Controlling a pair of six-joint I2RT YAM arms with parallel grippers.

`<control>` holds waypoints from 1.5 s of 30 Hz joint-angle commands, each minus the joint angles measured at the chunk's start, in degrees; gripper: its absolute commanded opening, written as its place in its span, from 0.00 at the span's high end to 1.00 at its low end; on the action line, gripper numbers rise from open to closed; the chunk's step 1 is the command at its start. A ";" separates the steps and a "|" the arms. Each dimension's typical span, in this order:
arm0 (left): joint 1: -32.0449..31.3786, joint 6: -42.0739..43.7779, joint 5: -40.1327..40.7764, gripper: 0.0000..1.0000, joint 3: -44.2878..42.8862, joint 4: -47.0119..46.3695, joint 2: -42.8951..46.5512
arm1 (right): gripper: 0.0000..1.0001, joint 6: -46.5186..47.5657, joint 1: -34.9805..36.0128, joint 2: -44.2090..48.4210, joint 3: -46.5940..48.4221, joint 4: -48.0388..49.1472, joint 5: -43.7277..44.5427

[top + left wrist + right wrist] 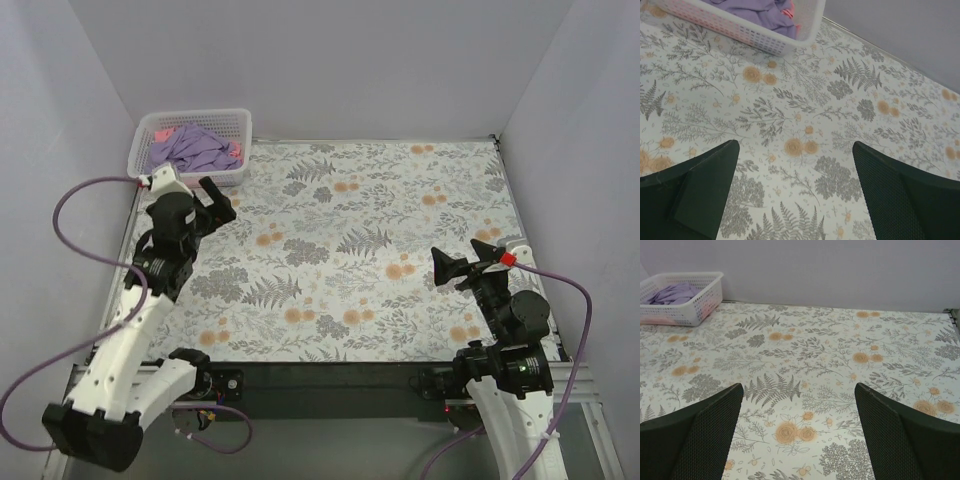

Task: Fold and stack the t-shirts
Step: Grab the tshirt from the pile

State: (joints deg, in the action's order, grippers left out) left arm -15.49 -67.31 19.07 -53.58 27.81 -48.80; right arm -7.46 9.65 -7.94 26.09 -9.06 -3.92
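Overhead and wrist views of a tabletop covered edge to edge by a flat, smooth tablecloth (380, 200) with a pale ground printed with grey ferns and orange blossoms. A white plastic basket (243, 125), rectangular with perforated mesh walls and a solid rolled rim, stands in the far left corner of the tabletop. Both t-shirts lie inside it, unfolded. The lavender t-shirt (190, 148), soft plain cloth, is bunched in loose folds and fills most of the basket. The salmon-pink t-shirt (170, 132) lies mostly beneath it, showing only as small patches at the far left and near right of the heap; through the mesh wall in the left wrist view it tints the plastic pink. The left gripper (222, 200) hangs over the cloth just in front of the basket's near right corner, close to the wall but not touching it, so the shirts lie just beyond and to the left of its fingers. Its two dark, wedge-shaped fingers (700, 190), faced with fine textured pads, are spread wide with only printed cloth between them. The right gripper (462, 262) is raised over the near right part of the tabletop, well apart from the basket, which appears small at the far left of its wrist view. Its jaws likewise stand fully apart, holding nothing.
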 commanded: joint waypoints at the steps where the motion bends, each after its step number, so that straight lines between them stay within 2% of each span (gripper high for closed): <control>1: 0.28 3.14 5.00 0.03 -5.56 -6.88 -11.64 | 0.02 -0.53 0.72 1.35 -0.42 2.03 1.55; 5: 2.91 4.64 7.03 0.03 -12.41 -12.33 -25.27 | 0.02 -0.27 1.42 1.53 -0.68 2.03 3.66; 6: 3.87 4.03 6.77 0.03 -16.08 -13.74 -31.13 | 0.02 -0.18 1.77 1.53 -0.69 2.03 5.23; 9: 9.06 1.66 3.44 0.03 -22.60 -14.80 -39.77 | 0.01 0.34 2.91 1.35 -0.86 2.03 5.86; 10: 11.07 1.22 2.99 0.03 -27.14 -14.89 -45.37 | 0.02 0.52 3.09 1.27 -0.95 2.03 6.12; 12: 12.75 1.48 2.82 0.04 -31.74 -15.50 -50.58 | 0.02 0.70 3.71 1.09 -1.04 1.94 6.30; 16: 14.43 3.32 2.46 0.05 -46.30 -15.95 -65.59 | 0.02 0.79 4.15 0.39 -0.95 1.76 5.95; 23: 17.59 4.46 -0.52 0.11 -62.67 -17.35 -83.10 | 0.02 1.40 4.41 -1.54 -1.12 1.68 4.36; 29: 19.00 5.35 -4.12 0.16 -66.91 -22.71 -91.73 | 0.02 2.19 4.41 -2.95 -1.13 0.97 1.02; 30: 19.18 5.35 -4.48 0.18 -67.09 -23.67 -92.61 | 0.02 2.28 4.50 -3.39 -1.13 0.89 1.11; 31: 19.44 5.43 -4.74 0.26 -67.27 -24.20 -93.93 | 0.02 2.28 4.50 -3.57 -1.04 0.80 1.02; 33: 19.70 7.53 -6.23 0.62 -67.27 -25.87 -94.64 | 0.02 2.37 4.50 -4.10 -1.04 0.45 0.94; 34: 19.79 8.41 -6.15 0.93 -66.83 -26.49 -94.55 | 0.01 2.37 4.50 -4.27 -0.95 0.36 0.94; 35: 19.79 9.29 -5.63 1.00 -66.57 -27.10 -94.29 | 0.02 2.37 4.50 -4.45 -0.95 0.18 0.85; 39: 19.97 13.43 -4.22 1.00 -62.53 -33.76 -89.12 | 0.02 2.37 4.50 -5.24 -0.86 0.01 0.06; 45: 19.88 11.07 -5.62 1.00 -53.83 -42.13 -75.85 | 0.02 2.37 4.50 -5.33 -0.77 0.09 -0.30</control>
State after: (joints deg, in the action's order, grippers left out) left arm 4.05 -56.16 13.91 -108.64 -5.65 -137.51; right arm -5.78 13.91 -13.23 25.28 -10.39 -3.49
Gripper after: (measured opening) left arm 0.073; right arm 0.984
